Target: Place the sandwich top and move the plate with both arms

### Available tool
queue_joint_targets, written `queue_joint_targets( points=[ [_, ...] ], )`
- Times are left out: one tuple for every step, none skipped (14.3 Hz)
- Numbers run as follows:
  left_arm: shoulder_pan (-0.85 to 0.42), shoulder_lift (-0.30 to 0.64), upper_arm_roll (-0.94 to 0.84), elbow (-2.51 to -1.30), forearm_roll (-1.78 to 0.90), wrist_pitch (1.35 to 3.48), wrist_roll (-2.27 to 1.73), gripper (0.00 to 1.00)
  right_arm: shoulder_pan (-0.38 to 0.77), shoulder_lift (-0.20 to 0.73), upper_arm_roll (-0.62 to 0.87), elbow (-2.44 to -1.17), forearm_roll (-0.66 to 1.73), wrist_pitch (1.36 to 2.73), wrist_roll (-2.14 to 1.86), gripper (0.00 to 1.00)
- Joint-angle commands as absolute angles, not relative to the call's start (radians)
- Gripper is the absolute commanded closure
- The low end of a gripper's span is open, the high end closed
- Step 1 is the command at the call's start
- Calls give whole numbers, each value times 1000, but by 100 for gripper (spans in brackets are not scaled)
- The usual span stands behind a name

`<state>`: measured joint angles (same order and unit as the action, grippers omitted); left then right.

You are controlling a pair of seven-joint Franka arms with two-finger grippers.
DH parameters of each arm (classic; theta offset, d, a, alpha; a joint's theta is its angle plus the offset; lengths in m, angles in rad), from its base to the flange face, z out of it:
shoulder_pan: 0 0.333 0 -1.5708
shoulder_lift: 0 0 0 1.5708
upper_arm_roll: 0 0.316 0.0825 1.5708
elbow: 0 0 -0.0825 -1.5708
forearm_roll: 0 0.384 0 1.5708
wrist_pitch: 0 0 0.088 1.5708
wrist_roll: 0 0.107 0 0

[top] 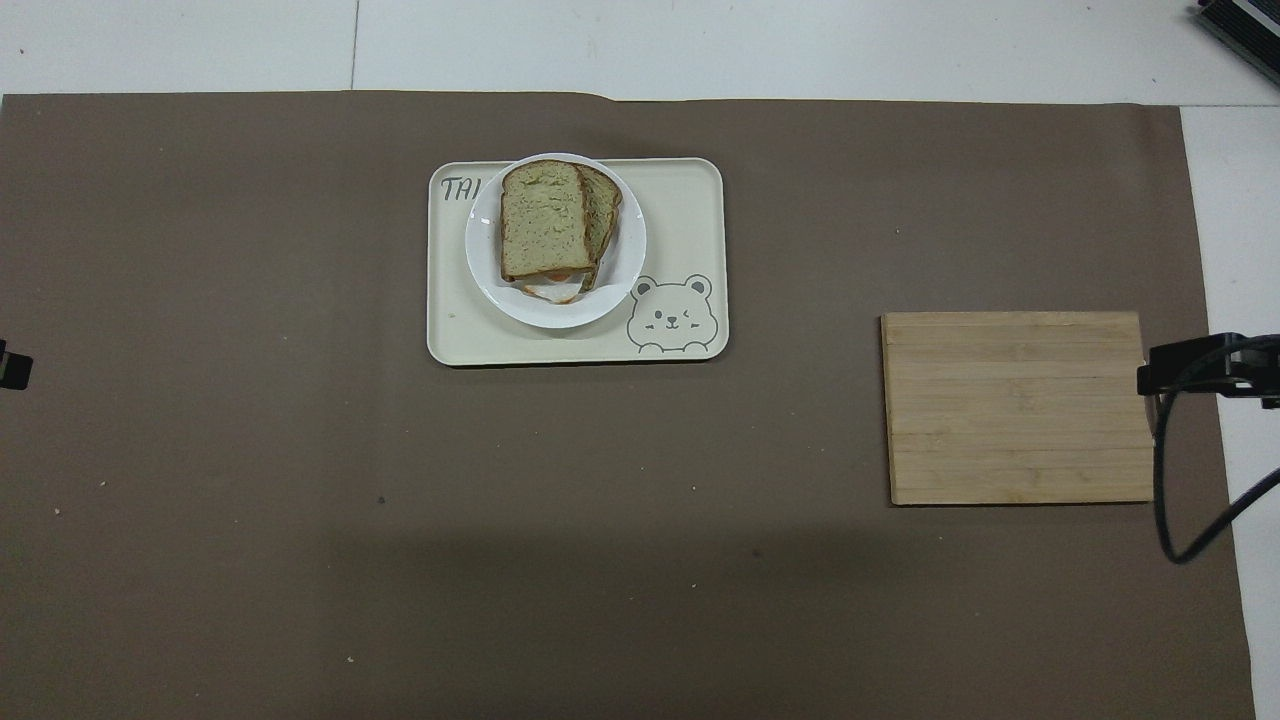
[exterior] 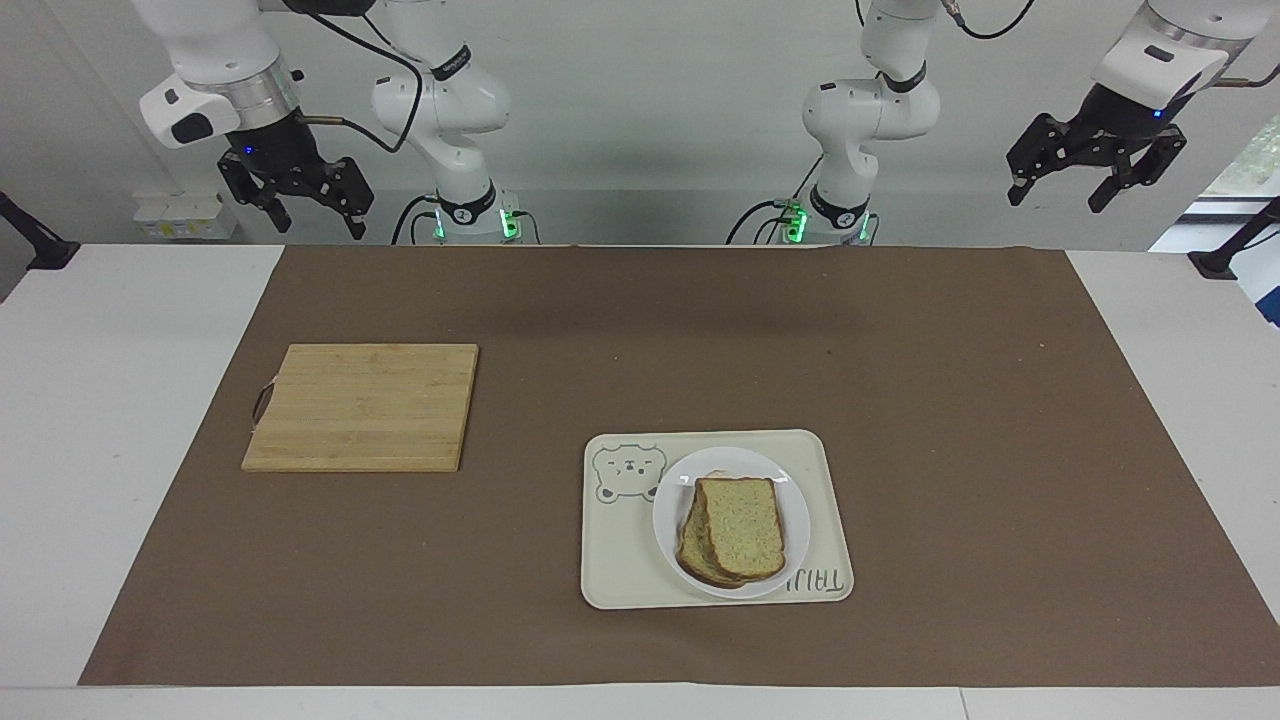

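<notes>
Black and raised, both claws hang at our own end of the worktop, and neither holds anything. We see the right claw over the worktop's edge at the right arm's end, its fingers spread. The left claw is up in the air at the left arm's end, likewise spread; in the overhead view only a small dark tip shows at the frame's border.

Brown paper covers most of the worktop. On it, toward the right arm's end, we see a bamboo cutting board lying flat, with a small handle on the side toward that end.

Farther from us, roughly midway along the worktop, sits a cream rectangular tray with a bear drawing. The plate stands on the tray, toward the left arm's end of it. On the plate lies the sandwich top, resting on a second slice that peeks out from beneath it, slightly askew. In the overhead view a bit of white and orange filling shows under the slices at the edge nearest us.
</notes>
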<state>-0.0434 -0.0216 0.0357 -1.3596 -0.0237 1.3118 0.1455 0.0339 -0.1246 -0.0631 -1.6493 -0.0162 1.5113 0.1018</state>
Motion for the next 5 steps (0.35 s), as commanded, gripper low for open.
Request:
queue_joint_targets(
  points=[
    [-32,-45,26,-1390,-15,1334,143,0,28,-120,-61,-1638,-9,1513,69,0],
    [-32,-44,26,-1390,-15,1353,143,0,28,-120,-61,-1638,-9,1513,69,0],
    [-38,-43,28,-1391,-14,1358,141,0,28,-120,-61,-1638,-9,1513,69,0],
    [-38,-44,29,-1391,-14,1356,141,0,28,-120,-63,-1638,-9,1513,69,0],
    [-37,-44,26,-1391,-15,1356,144,0,28,-120,-61,-1638,-9,1513,69,0]
  ],
)
